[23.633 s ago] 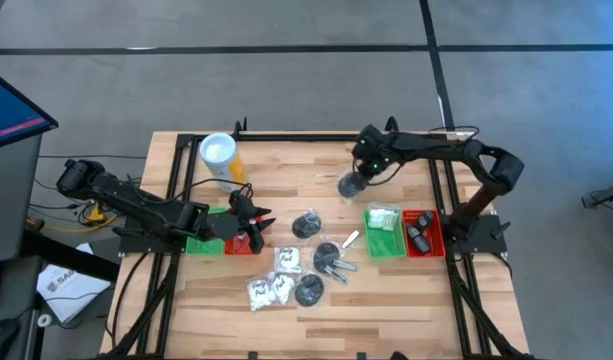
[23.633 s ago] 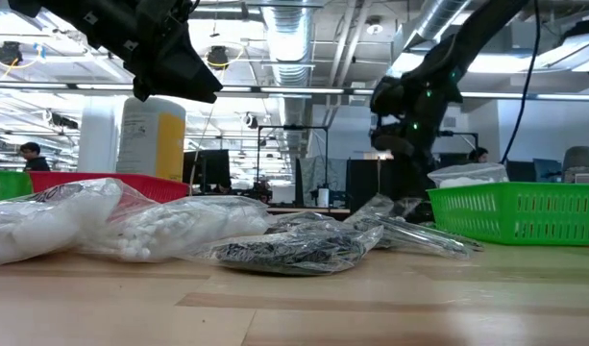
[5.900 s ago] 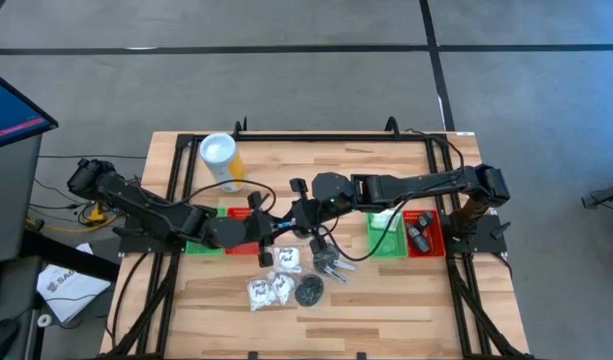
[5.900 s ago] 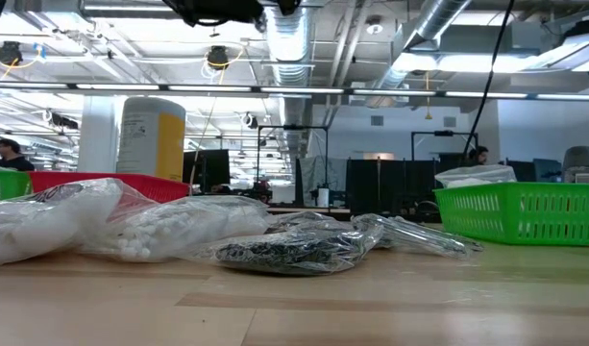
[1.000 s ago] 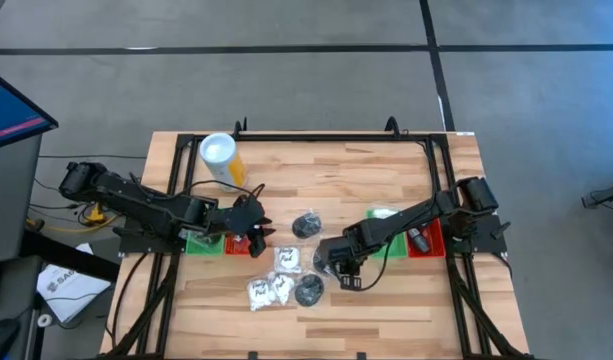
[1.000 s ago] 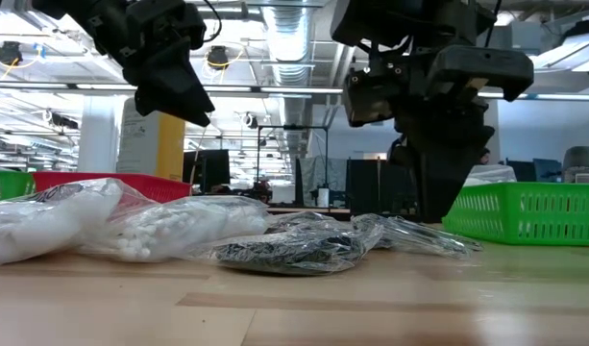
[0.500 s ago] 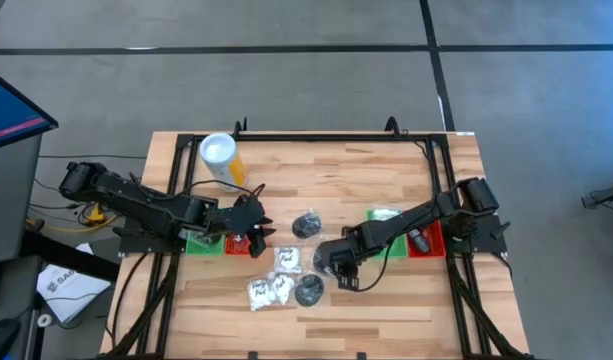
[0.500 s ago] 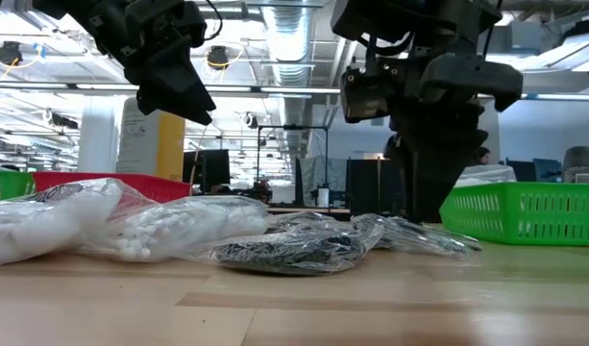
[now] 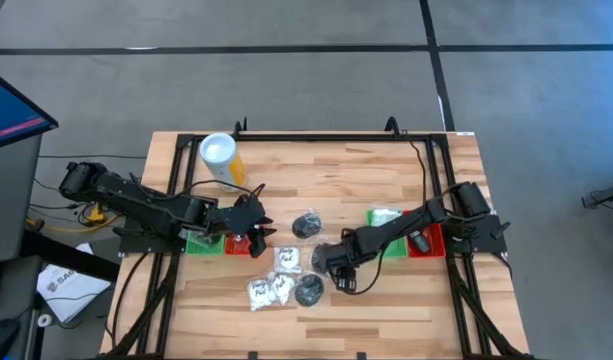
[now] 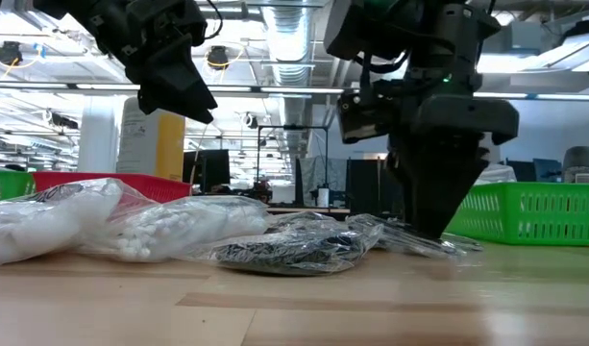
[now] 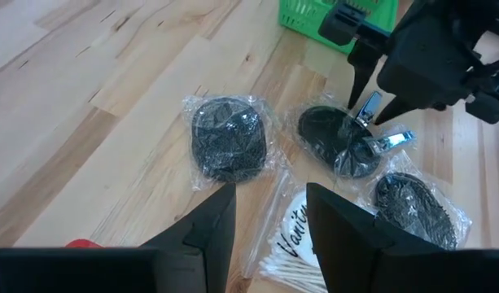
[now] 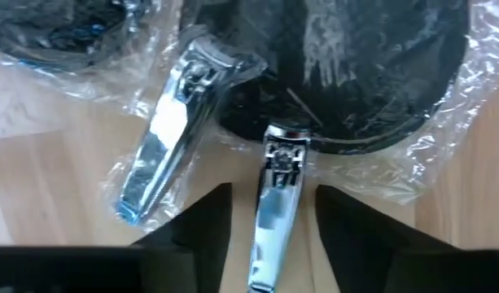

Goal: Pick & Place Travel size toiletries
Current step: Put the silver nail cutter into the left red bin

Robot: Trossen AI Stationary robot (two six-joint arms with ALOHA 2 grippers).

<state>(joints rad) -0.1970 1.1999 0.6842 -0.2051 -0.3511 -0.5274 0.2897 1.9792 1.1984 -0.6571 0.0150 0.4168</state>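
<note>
At the desk's (image 9: 386, 170) middle, right pincer (image 12: 265, 213) stands open astride a bagged nail clipper (image 12: 277, 191), not gripping. Left pincer (image 11: 269, 213) hovers open, empty, nearby. Bins (image 9: 427, 240) hold some toiletries; about six packets (image 9: 308, 225) remain loose.

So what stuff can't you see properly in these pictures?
- High view: the right pincer covers the silvery nail clippers, so its grip cannot be judged there.
- High view: what fills the red tray is too small to name.
- Left wrist view: the white sachet is partly hidden by the left pincer.
- Low view: the yellow cylinder is partly blocked by the left arm.
</note>
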